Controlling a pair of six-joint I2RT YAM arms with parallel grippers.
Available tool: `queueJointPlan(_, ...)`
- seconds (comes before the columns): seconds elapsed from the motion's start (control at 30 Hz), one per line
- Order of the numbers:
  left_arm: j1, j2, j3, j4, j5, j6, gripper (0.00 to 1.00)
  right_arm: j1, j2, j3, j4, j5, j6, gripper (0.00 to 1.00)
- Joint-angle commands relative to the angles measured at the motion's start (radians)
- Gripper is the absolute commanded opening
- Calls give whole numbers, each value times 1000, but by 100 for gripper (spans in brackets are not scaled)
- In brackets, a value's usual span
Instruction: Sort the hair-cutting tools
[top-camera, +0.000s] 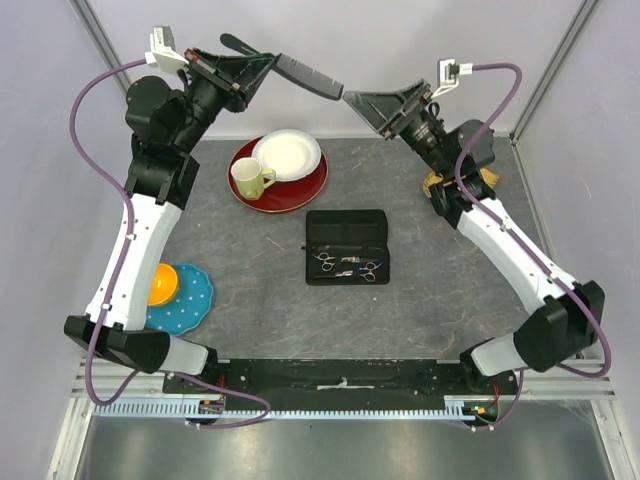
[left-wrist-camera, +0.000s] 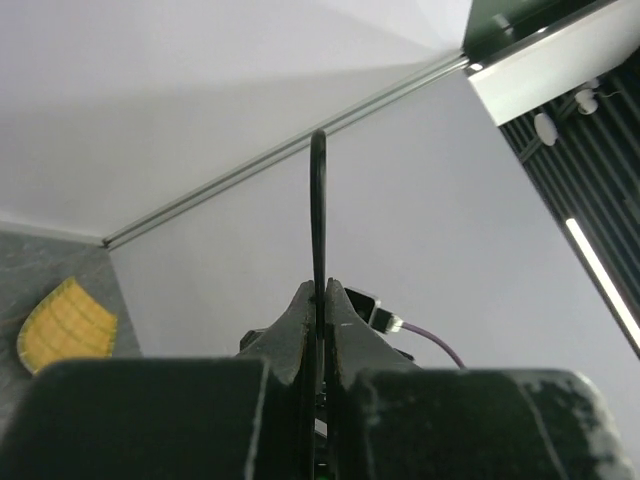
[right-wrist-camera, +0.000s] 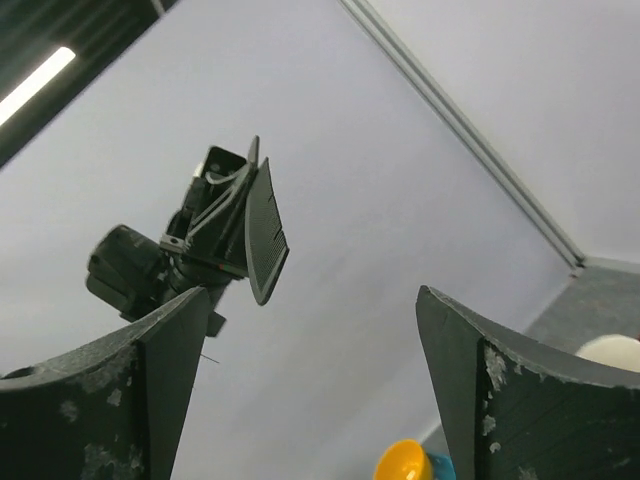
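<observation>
My left end effector (top-camera: 248, 78) is clenched on the black comb (top-camera: 308, 76) and holds it high in the air over the far edge of the counter (top-camera: 250, 290). In the left wrist view the comb is seen edge-on, pressed between the two fingers. My right end effector (top-camera: 352, 100) is released, with the fingers wide apart and nothing between them. Its tip is just beside the free end of the comb, and I cannot tell if it touches. Two pairs of scissors (top-camera: 325, 262) lie inside the open black case (top-camera: 347, 225) in the middle of the counter.

I judge that the step in hand is a pass of the comb between the two arms in the air. For the next move I would bring the open right fingers around the free end of the comb, with their flat sides matching the flat sides of the comb. They must close firmly before the left side lets go, otherwise the comb could drop to the counter.
</observation>
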Motion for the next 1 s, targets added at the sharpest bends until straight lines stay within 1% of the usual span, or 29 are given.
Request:
queueJointPlan(0.0,-3,17,82,113,-42,-92,2,10,65,154,161,-39,133,89)
queueJointPlan(0.03,-3,29,97,115,-41,-90,2,12,76,166,188,-39,155,88)
queueJointPlan(0.17,-6,54,131,118,-29,-95,2,16,147,269,182,-59,192,85)
queueJointPlan(0.27,-9,68,145,118,-22,-95,2,24,182,315,182,-76,206,80)
queueJointPlan(0.37,-12,77,145,123,-15,-96,2,33,204,352,143,-85,199,74)
queueJointPlan(0.4,-12,80,147,126,-9,-96,2,30,208,359,124,-85,196,69)
queueJointPlan(0.5,-15,89,147,136,8,-95,2,36,224,387,81,-90,192,62)
queueJointPlan(0.67,-21,86,125,175,14,-54,2,44,253,437,-15,-90,187,55)
queueJointPlan(0.7,-23,80,112,179,10,-50,2,44,257,444,-29,-91,192,50)
queueJointPlan(0.87,-24,72,99,185,17,-24,2,45,285,471,-75,-76,196,39)
queueJointPlan(0.9,-23,71,95,185,24,-24,2,47,288,474,-78,-73,201,31)
queueJointPlan(0.97,-24,72,90,187,33,-23,2,45,302,487,-78,-76,222,24)
